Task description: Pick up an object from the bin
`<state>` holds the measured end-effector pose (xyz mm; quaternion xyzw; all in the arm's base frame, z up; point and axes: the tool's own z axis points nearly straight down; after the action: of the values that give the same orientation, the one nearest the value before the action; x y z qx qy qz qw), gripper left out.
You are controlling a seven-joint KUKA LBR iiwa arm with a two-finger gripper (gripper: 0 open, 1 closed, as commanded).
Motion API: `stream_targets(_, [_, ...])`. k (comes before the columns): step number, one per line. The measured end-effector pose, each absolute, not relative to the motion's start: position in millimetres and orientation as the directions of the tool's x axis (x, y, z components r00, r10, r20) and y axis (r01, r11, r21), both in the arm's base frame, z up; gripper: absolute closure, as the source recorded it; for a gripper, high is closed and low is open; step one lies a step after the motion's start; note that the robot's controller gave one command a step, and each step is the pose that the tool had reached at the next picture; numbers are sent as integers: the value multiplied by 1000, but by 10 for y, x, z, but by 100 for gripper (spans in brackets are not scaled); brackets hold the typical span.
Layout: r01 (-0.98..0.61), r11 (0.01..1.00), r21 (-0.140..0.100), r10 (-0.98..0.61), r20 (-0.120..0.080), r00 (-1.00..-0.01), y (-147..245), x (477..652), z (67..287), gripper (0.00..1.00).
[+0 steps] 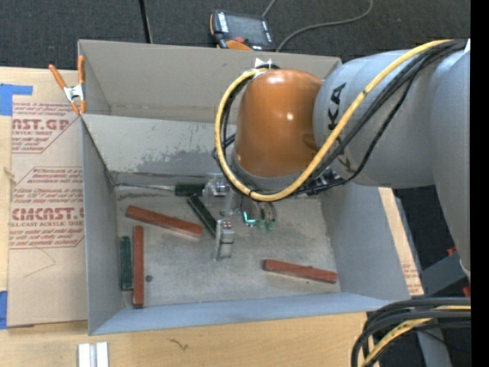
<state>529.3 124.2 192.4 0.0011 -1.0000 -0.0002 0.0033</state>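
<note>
So the tool (224, 245) is down low in the middle of the grey bin (99, 205), hanging under the arm's big orange cover (279, 128). Its tip looks to be at or very near the bin floor. I honestly can't tell how far open it is from this angle (it just reads as one grey block), and I don't see anything gripped in it.

Closest thing is the dark green stick (200, 211). It lies flat on a diagonal just to the left of the tool, with its lower end pointing at the tool and stopping right beside it. Whether the two actually touch, I can't say.

Next closest is the red-brown bar (162, 222), also flat, a bit further left. Its right end sits under or against the green stick's lower end, near the tool.

Behind those, along the back wall, there's a thin metal rod with a dark handle (187, 189).

Everything else is well apart from the tool: a second reddish bar (299, 271) on the floor off to the lower right, and over at the left wall a long red strip (138, 266) lying just beside a short green strip (124, 263).
</note>
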Motion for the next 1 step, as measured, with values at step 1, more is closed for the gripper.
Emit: stream_targets(1, [-182, 983, 1, -182, 3, -983, 1742, 5676, 656, 0])
